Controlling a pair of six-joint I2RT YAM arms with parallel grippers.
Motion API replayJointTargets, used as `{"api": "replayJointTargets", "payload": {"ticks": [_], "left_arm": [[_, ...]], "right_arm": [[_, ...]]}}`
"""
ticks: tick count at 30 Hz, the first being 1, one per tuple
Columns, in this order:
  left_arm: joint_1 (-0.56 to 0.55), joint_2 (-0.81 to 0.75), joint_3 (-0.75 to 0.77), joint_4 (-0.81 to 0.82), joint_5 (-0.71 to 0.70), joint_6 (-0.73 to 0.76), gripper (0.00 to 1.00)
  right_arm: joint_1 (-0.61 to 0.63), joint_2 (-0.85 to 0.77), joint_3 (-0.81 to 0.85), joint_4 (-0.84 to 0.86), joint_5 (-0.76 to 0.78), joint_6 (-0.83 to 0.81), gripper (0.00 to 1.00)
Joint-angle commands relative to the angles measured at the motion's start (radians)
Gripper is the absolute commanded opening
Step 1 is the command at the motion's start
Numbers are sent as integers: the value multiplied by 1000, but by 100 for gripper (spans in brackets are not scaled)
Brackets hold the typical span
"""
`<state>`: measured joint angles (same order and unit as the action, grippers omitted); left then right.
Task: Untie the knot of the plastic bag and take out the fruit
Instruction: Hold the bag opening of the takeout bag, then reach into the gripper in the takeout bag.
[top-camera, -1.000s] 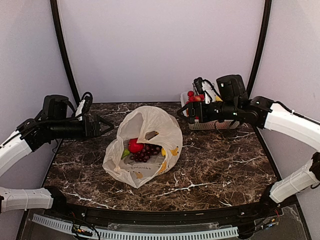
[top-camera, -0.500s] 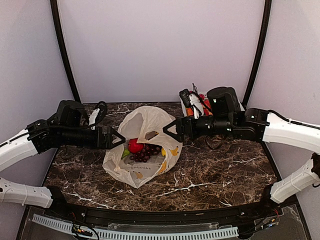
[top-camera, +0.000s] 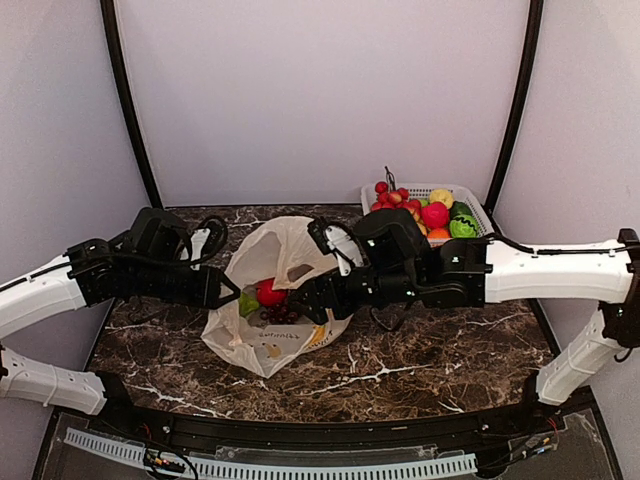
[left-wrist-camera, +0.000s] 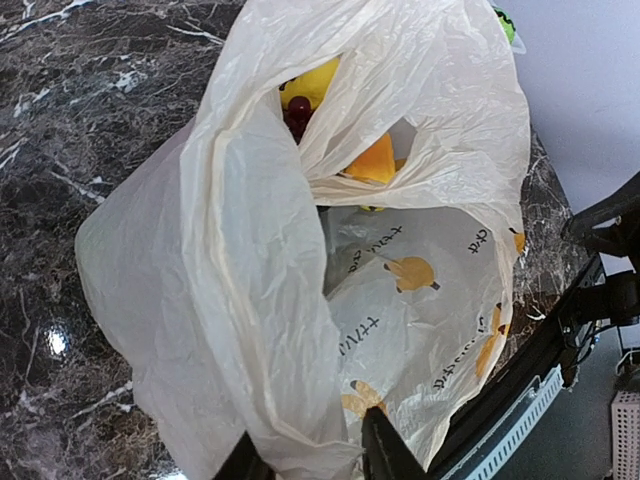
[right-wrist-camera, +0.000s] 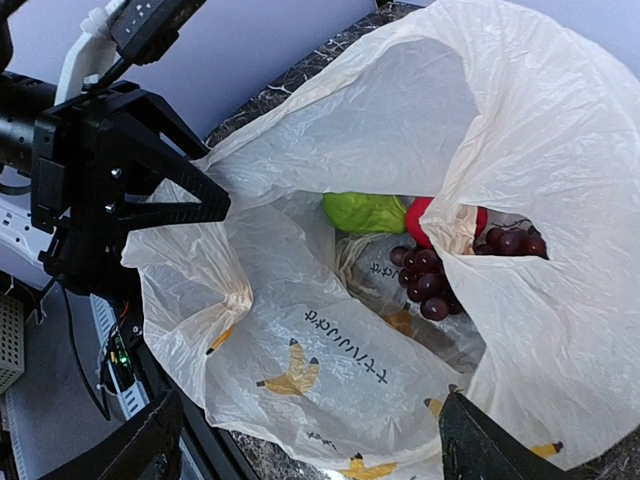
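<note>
Cream plastic bag (top-camera: 270, 345) slumped on the surface (top-camera: 430, 350), mouth open, untied. Left gripper (left-wrist-camera: 312, 455) pinching a fold of the left rim, likely anchoring it. Right gripper (right-wrist-camera: 320, 445) spread wide above the fruit (right-wrist-camera: 430, 275) inside, seemingly lining up a pick. Farther back, white basket (top-camera: 478, 205), part filled.

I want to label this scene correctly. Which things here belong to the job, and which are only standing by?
Job: plastic bag, its mouth open; red fruit, grapes, green piece inside; left gripper at its rim; right gripper open.
Standing by: white basket with other fruits at the back; marble table.
</note>
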<state>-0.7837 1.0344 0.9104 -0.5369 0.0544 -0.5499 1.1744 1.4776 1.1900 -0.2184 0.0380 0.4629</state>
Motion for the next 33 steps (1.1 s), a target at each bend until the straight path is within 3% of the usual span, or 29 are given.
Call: {"api": "replayJointTargets", "payload": {"ticks": [1, 7, 14, 26, 33], "left_arm": [[-6, -26, 11, -52, -24, 26, 21], [-7, -68, -25, -42, -21, 20, 2], [-8, -93, -61, 0, 27, -2, 1], [-8, -49, -51, 64, 82, 1, 1], [-8, -21, -49, 90, 123, 25, 1]], "right_arm": [[51, 107, 108, 6, 65, 30, 84], [77, 251, 218, -57, 136, 107, 76], [59, 408, 367, -246, 250, 174, 74], [-44, 533, 382, -251, 205, 256, 71], [-70, 602, 431, -226, 189, 247, 77]]}}
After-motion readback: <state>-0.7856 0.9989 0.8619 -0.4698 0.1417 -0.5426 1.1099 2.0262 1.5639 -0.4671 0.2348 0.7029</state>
